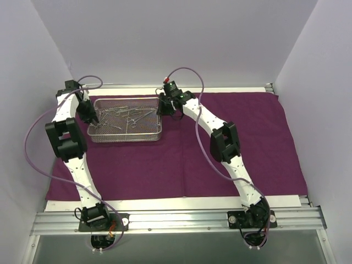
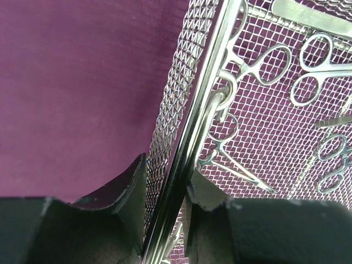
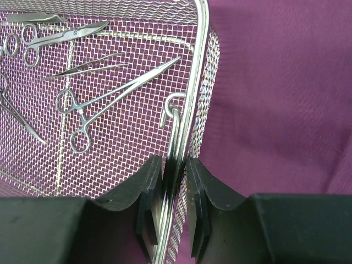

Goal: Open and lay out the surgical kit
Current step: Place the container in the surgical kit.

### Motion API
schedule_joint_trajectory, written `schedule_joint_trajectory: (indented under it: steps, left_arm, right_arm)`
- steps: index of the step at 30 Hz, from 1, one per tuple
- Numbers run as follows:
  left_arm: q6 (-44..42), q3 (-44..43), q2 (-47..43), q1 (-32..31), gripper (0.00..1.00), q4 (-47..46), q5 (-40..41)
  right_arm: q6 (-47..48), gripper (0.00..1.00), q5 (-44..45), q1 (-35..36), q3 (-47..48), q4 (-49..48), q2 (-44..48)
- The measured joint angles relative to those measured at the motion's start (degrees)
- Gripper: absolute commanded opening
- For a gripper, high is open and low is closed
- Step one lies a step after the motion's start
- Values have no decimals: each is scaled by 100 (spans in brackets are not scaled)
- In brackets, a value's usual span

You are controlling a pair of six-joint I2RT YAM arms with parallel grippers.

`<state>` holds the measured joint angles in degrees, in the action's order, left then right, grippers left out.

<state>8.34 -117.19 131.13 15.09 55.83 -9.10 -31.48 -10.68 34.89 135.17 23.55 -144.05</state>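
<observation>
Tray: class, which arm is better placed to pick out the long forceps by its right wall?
Right, probably: the right claw grips the tray wall beside the forceps, while the left claw grips the opposite wall, across the tray.

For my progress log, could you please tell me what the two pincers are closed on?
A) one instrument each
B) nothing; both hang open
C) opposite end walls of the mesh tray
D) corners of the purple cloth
C: each wrist view shows the mesh tray clamped at its rim and wall, with the left pincer at its left end and the right pincer at its right end.
</observation>
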Motion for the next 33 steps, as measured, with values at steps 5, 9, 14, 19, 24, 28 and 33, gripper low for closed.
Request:
schedule_joint_trajectory:
  steps: [5, 9, 14, 19, 24, 28, 33]
  left_arm:
    - [-4, 9, 236, 17, 17, -168, -114]
    - [-22, 33, 243, 31, 36, -269, -146]
    - [422, 225, 243, 116, 62, -481, -282]
    - [800, 483, 197, 225, 94, -684, -409]
    - [981, 852, -258, 278, 94, -688, -273]
    - [1228, 831, -833, 291, 94, -603, 354]
    - [1670, 1158, -2055, 321, 94, -1154, 177]
  right_arm:
    - [-15, 0, -20, -15, -20, -55, -94]
    - [-24, 0, -26, -15, -87, -146, -94]
    - [-55, 11, -129, -22, -160, -131, -96]
    - [-140, 40, -372, -55, -168, -107, -94]
    - [-153, 75, -562, -74, -164, -2, -94]
    - [-11, 100, -501, -120, -46, 291, -74]
    - [98, 100, -544, -365, -577, 289, 538]
